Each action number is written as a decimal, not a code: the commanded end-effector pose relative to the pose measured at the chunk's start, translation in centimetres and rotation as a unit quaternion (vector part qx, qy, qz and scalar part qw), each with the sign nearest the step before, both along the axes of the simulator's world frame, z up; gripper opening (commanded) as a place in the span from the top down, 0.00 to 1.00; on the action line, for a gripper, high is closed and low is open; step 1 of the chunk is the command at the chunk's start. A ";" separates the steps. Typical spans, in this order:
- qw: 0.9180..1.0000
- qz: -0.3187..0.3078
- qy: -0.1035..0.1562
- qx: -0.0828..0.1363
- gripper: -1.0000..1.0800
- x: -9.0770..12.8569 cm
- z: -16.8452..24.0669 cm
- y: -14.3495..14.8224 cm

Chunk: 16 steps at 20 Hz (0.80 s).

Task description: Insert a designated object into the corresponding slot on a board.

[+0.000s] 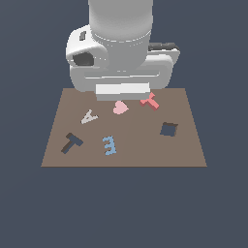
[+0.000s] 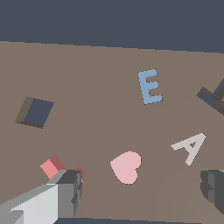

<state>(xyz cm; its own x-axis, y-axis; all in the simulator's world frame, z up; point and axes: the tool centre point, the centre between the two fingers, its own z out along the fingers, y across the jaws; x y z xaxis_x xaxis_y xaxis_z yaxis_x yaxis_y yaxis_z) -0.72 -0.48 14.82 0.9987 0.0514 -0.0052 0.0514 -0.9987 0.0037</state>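
Note:
The salmon-red T block [image 1: 150, 101] lies flat near the back edge of the brown board [image 1: 126, 155], partly under the white hand in the exterior view. In the wrist view the T [image 2: 52, 167] peeks out from behind one grey finger [image 2: 65, 194]. My gripper [image 2: 142, 192] is open, its fingers far apart and holding nothing, with the pink heart [image 2: 126, 167] lying below the gap between them. The dark T-shaped slot [image 1: 71, 142] is at the board's front, on the exterior view's left, and cut off at the wrist picture's edge [image 2: 213, 97].
A white letter A [image 1: 88, 116], a blue E [image 1: 109, 145] and a dark squarish hole [image 1: 168, 129] also sit on the board. The arm's bulky white body [image 1: 121, 53] hangs over the board's back edge and hides the fingers in the exterior view.

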 end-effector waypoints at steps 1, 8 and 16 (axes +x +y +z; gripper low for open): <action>1.000 0.023 0.000 0.000 0.04 -0.2 -0.7 0.9; 0.991 0.131 -0.001 0.002 0.04 -1.6 -3.9 4.8; 0.966 0.259 -0.002 0.003 0.04 -4.5 -7.9 8.9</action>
